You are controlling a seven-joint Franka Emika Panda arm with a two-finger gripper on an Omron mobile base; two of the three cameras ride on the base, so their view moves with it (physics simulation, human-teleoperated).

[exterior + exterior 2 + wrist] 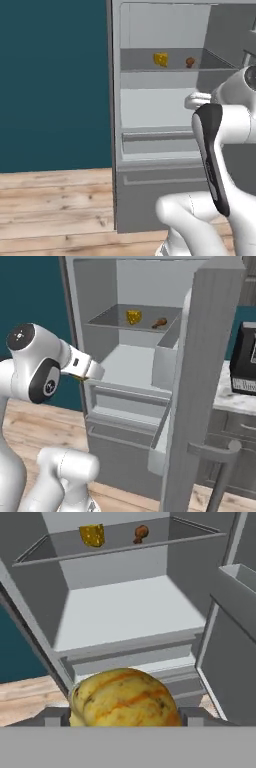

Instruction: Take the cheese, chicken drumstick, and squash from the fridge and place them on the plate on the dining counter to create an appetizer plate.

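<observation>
Two items sit on the fridge's [210, 381] upper shelf: cheese [92, 535], chicken drumstick [141, 533]. Our gripper [122, 719] grasps the squash [125, 698] above wood floor [55, 200].

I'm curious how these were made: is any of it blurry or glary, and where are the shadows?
Left base view: flat, even light, cheese soft and coarsely pixelated. Right base view: no glare, fridge door sharp, shelf underside shaded. Hand view: squash looms large and crisp, chicken drumstick small, a little soft.
</observation>
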